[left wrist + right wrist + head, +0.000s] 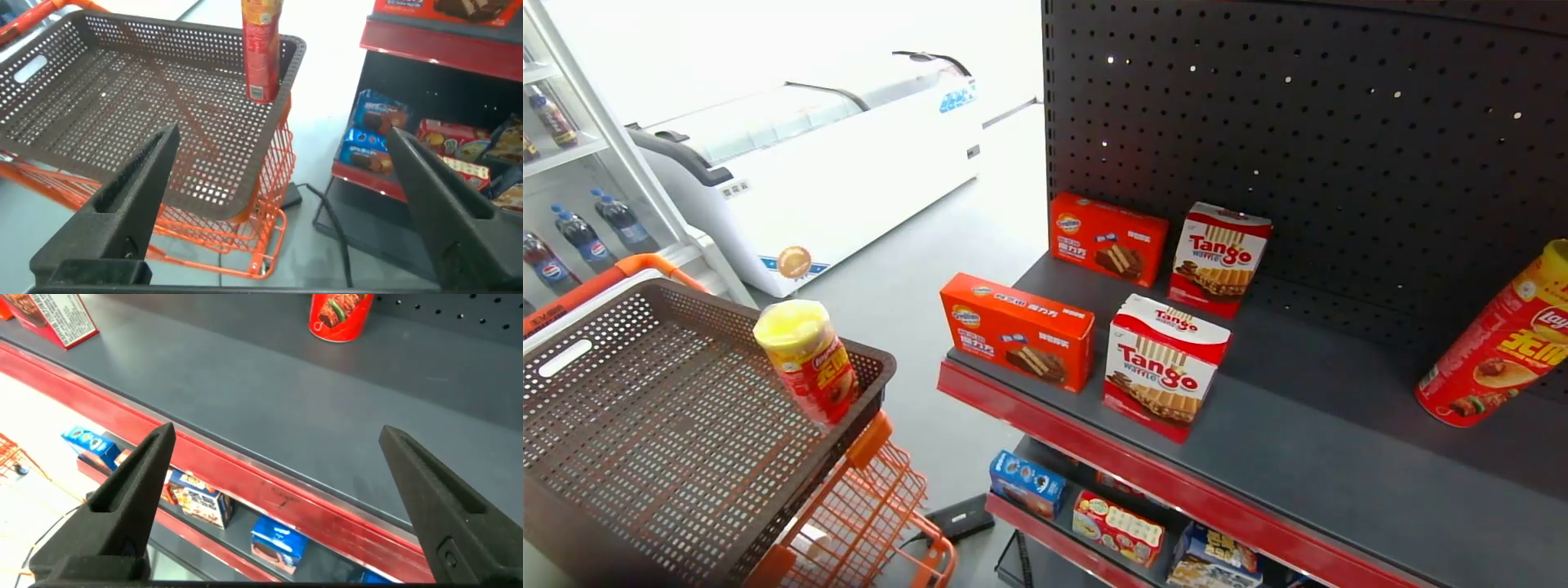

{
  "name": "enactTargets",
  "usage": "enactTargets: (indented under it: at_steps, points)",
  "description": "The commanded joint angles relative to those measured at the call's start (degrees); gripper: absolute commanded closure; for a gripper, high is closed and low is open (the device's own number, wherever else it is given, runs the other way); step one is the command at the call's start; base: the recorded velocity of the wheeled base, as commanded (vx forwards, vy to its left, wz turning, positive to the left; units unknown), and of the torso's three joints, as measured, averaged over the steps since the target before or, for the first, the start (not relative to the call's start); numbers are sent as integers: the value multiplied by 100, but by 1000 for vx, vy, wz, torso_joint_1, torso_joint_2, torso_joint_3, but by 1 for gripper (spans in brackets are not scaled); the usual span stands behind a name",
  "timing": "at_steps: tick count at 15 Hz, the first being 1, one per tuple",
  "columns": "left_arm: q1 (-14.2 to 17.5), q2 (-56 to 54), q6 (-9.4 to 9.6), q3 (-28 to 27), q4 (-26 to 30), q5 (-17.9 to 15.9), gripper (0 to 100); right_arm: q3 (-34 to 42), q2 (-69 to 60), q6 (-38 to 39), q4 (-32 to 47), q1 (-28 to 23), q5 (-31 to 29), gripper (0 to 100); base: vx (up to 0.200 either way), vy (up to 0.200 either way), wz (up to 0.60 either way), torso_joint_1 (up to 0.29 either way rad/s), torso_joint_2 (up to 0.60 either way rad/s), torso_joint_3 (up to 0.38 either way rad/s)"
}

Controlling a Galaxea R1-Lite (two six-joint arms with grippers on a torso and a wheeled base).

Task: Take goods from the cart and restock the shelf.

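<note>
Head view: the can (806, 359) stands upright in the basket (645, 408), in the corner nearest the shelf (1298, 441). A sideways knock could tip it over the rim. A second can (1499, 343) stands upright on the shelf and might topple if bumped.

Left wrist view: the left end effector (282, 132) is spread and empty, apart from the can (261, 49). An off-centre grip could topple the can.

Right wrist view: the right end effector (278, 431) is spread and empty over the shelf (327, 400).

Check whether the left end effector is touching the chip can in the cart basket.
Apart. The left wrist view shows the chip can standing at the basket's far corner, with mesh between it and the open left end effector.
</note>
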Motion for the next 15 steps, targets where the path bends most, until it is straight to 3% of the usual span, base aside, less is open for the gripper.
enactTargets:
  at_steps: [1,3,5,6,10,12,14,15]
  points:
    - [25,1319,26,-266,-91,9,0,0,0,-1,-2,0,-5,0,0,0,0,0,0,0]
    - [34,2540,-18,-354,-829,9,0,0,0,-1,-2,0,3,0,0,0,0,0,0,0]
    - [165,3279,-27,-442,-1172,-44,0,0,0,-1,-2,0,-5,0,0,0,0,0,0,0]
    - [420,4149,17,-521,-1585,-220,0,0,0,-1,-2,0,3,0,0,0,0,0,0,0]
    - [464,5757,88,-442,-3149,-668,0,0,0,-1,-2,0,3,0,0,0,0,0,0,0]
    - [675,6715,307,-292,-4406,-677,0,0,0,-1,-2,0,3,0,0,0,0,0,0,0]
    - [666,7427,580,-231,-5206,-677,0,0,0,-1,-2,0,3,0,0,0,0,0,0,0]
    - [666,7708,615,-169,-5584,-668,0,0,0,-1,-2,0,3,0,0,0,0,0,0,0]
